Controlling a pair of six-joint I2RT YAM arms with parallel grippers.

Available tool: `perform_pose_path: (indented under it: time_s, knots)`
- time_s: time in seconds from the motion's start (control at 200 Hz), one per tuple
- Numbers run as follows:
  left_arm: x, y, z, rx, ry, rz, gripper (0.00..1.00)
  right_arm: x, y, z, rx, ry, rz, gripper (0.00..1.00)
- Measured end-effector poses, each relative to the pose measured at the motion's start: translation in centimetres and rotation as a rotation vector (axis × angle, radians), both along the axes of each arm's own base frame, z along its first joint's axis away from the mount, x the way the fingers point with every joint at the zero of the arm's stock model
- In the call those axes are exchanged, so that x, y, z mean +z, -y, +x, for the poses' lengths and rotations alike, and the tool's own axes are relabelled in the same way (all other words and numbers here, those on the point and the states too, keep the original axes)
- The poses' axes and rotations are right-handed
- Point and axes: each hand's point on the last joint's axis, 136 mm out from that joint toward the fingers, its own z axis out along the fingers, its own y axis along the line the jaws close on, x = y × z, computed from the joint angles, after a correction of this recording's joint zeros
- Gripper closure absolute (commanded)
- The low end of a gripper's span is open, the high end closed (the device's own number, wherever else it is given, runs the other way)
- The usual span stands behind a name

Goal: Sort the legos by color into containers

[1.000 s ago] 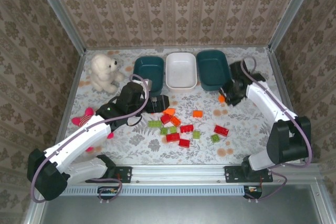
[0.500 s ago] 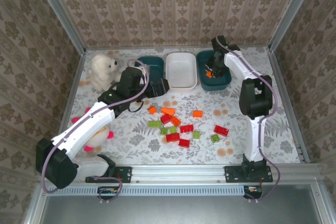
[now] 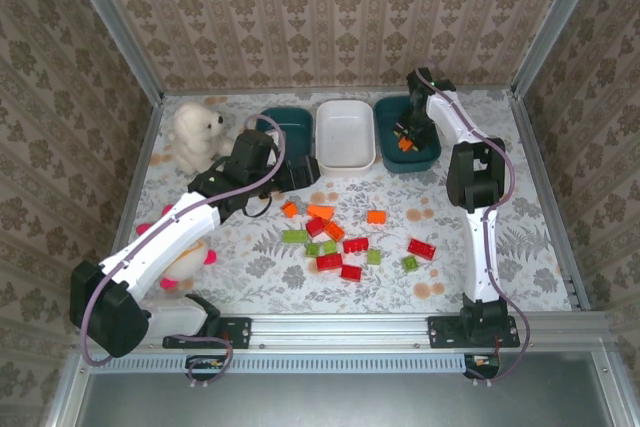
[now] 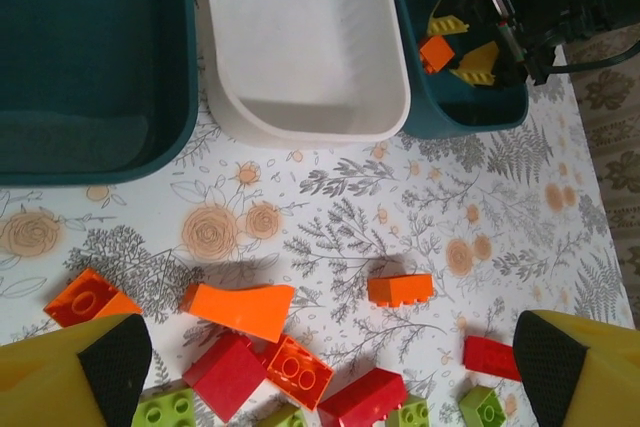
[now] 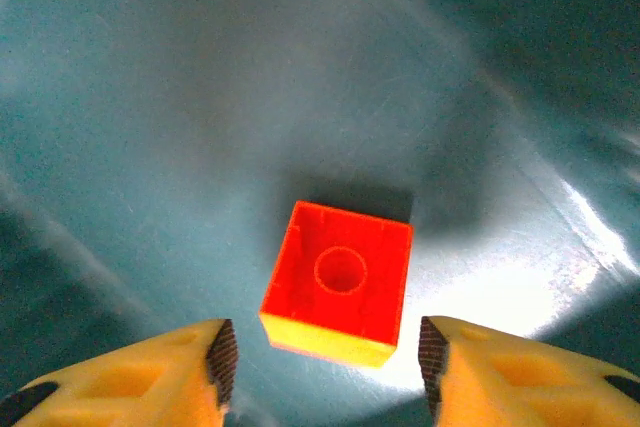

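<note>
Top external view: looked down on a floral bench (image 3: 250, 272) walled with patterned paper. Showed three tubs in a row at the far edge, each just beside the next: left teal tub (image 3: 285, 119), white tub (image 3: 345, 137) in the middle, right teal tub (image 3: 388, 119). Found the right hand (image 3: 404, 135) reaching down into the right teal tub, with an orange brick (image 3: 404, 144) at its tip. Found the left hand (image 3: 303, 173) well above the bench, just in front of the left teal tub; could not tell from this height whether its fingers were apart. Showed the loose legos (image 3: 340, 244) scattered mid-bench in red, orange and light green, nearer than the tubs and outside all three. Also took in a white plush bear (image 3: 195, 135) sitting left of the tubs, and a pink plush toy (image 3: 211, 257) partly hidden under the left arm.

Left wrist view: faced the three tubs from above. Caught the yellow fingers (image 4: 85, 377) of the left hand at the two bottom corners, spread wide apart and gripping nothing, with red, orange and green bricks on the bench between them. Showed the right hand inside the right teal tub, the orange brick just beside its yellow fingers.

Right wrist view: stared straight down at the teal tub floor. Framed the orange brick, hollow underside up, between the two yellow fingertips of the right hand. Showed those fingers apart, neither pad touching the brick.
</note>
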Motion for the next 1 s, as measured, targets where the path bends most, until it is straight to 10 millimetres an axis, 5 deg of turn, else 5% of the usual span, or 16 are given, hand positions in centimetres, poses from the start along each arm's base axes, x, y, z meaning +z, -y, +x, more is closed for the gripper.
perform_pose_path:
  time_s: [0.27,0.43,0.595,0.695,0.805,1.0]
  knots:
    - [-1.1,-0.9,-1.4,-0.015,-0.037,0.056,0.11,3.9,-0.4,1.2,0.021,0.086,0.007,0.39]
    - [-2.4,-1.3,-3.2,-0.079,-0.067,0.142,0.15,11.7,-1.4,0.7,0.083,0.243,-0.012,0.4]
    - [-3.8,-0.7,-6.0,-0.195,-0.081,0.234,0.18,22.6,-4.7,-5.4,0.229,0.505,-0.026,0.39]
    - [-4.9,-0.3,-7.8,-0.281,-0.078,0.301,0.21,25.9,-7.1,-11.8,0.341,0.639,0.014,0.39]
    - [-6.2,-0.2,-9.1,-0.353,-0.087,0.36,0.24,24.8,-8.6,-18.6,0.46,0.687,0.061,0.38]
    - [-8.4,-0.1,-9.6,-0.428,-0.107,0.432,0.29,16.9,-9.2,-27.6,0.604,0.538,0.094,0.38]
